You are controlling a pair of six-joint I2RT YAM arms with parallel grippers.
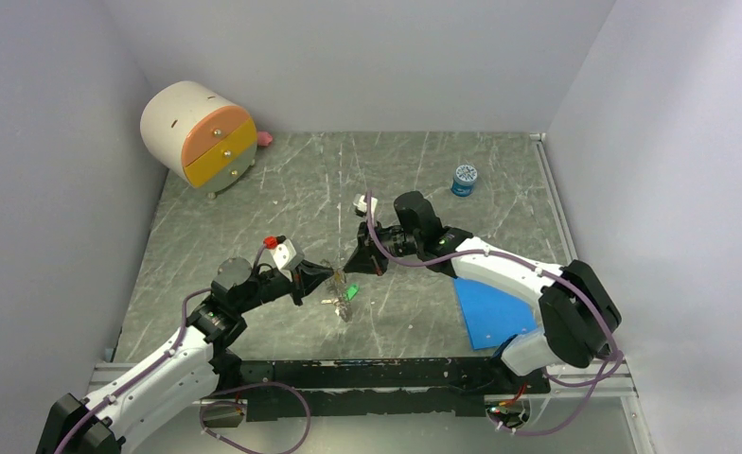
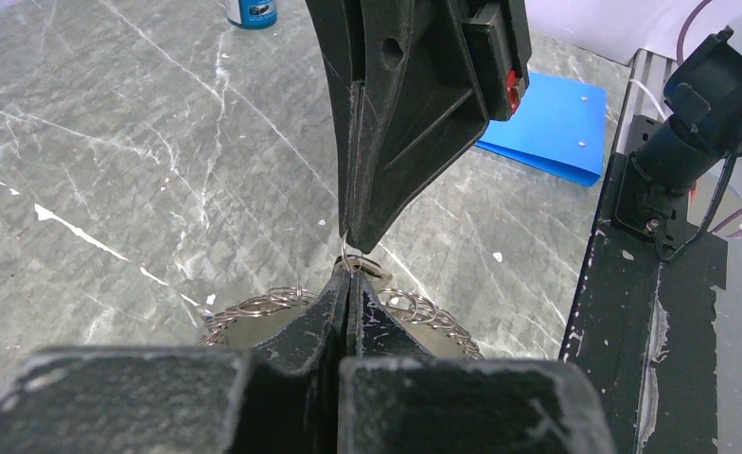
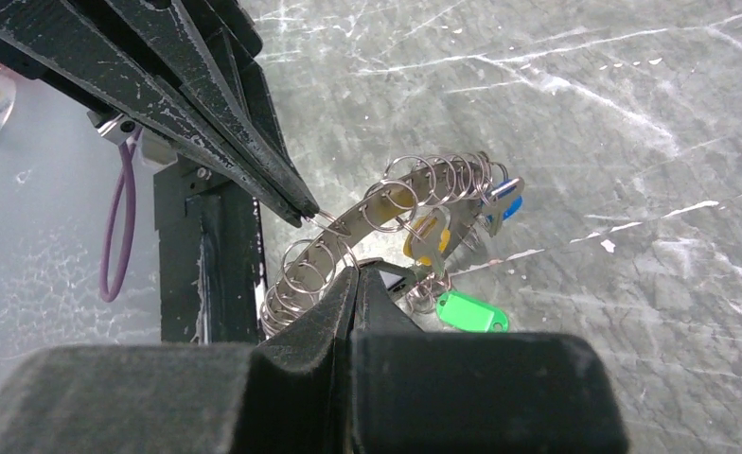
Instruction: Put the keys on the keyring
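Your left pincer (image 2: 348, 274) is clamped on a loop of the keyring (image 3: 422, 178), held over the counter (image 3: 585, 142) (green, yellow and blue keys (image 3: 469, 312) hang on it). Beyond, your right pincer (image 3: 358, 272), also closed, nips the same loop.

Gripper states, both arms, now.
Left gripper: shut, pinching the keyring at its coiled edge.
Right gripper: shut, pinching the keyring too.
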